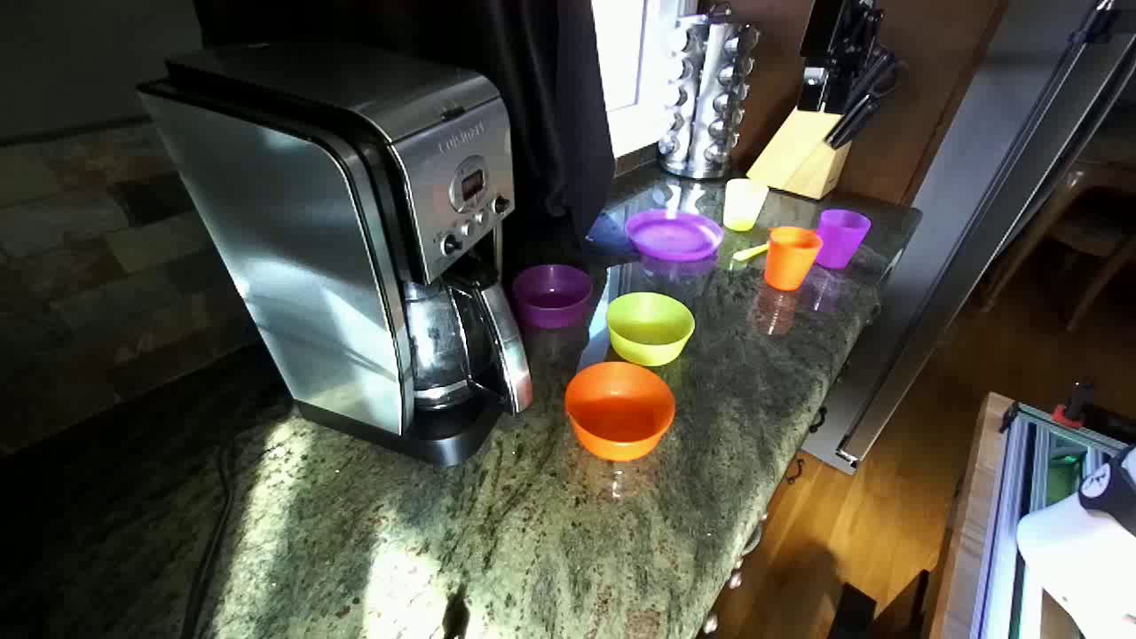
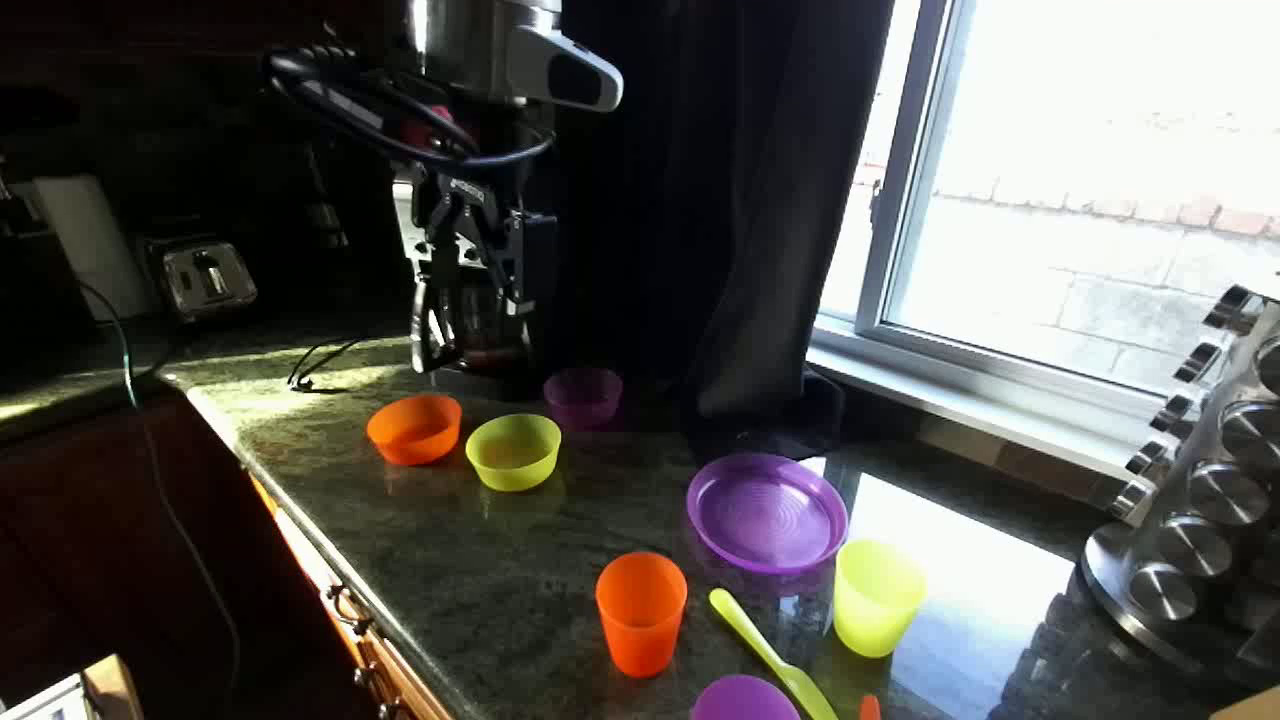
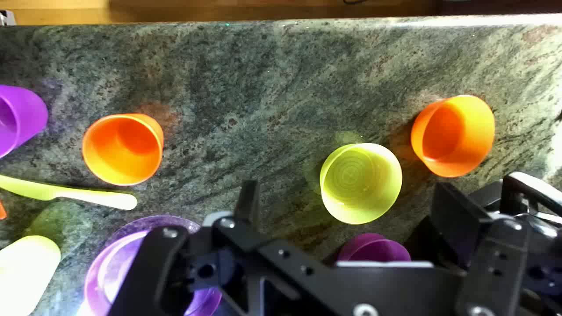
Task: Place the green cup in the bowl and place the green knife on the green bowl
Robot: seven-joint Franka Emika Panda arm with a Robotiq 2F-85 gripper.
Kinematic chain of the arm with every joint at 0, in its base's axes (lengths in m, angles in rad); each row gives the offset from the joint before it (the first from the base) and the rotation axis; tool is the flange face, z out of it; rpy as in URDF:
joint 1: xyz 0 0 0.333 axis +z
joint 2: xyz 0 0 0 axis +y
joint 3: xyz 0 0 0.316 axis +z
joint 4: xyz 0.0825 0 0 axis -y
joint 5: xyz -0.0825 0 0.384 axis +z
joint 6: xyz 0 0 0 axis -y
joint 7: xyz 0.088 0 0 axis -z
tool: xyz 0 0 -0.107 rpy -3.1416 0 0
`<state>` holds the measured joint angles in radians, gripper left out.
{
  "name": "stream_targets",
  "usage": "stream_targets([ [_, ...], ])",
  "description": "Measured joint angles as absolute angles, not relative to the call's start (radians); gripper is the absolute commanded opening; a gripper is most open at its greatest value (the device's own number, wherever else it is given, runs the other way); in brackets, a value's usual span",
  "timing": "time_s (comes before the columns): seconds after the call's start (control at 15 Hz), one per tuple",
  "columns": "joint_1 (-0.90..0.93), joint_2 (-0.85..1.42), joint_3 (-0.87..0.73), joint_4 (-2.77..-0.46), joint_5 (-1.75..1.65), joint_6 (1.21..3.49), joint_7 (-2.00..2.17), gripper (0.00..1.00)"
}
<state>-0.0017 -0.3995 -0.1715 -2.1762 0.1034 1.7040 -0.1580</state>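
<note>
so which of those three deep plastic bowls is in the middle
The round lime-green plastic bowl: in both exterior views it stands between the orange plastic bowl and the purple plastic bowl.

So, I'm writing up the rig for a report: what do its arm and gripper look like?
The arm shows a silver-grey, rounded end section with a dark oval patch. A dark cable loops beneath it, near a red patch. The gripper is black and angular, with jointed links, silver screw heads and blocky fingers; pale lettering on it is too small to read.
</note>
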Motion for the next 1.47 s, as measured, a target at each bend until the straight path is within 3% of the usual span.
stream_targets([
  [1.47, -0.031, -0.399, -0.158, -2.196, 0.083, 1.770, -0.129, 1.00],
])
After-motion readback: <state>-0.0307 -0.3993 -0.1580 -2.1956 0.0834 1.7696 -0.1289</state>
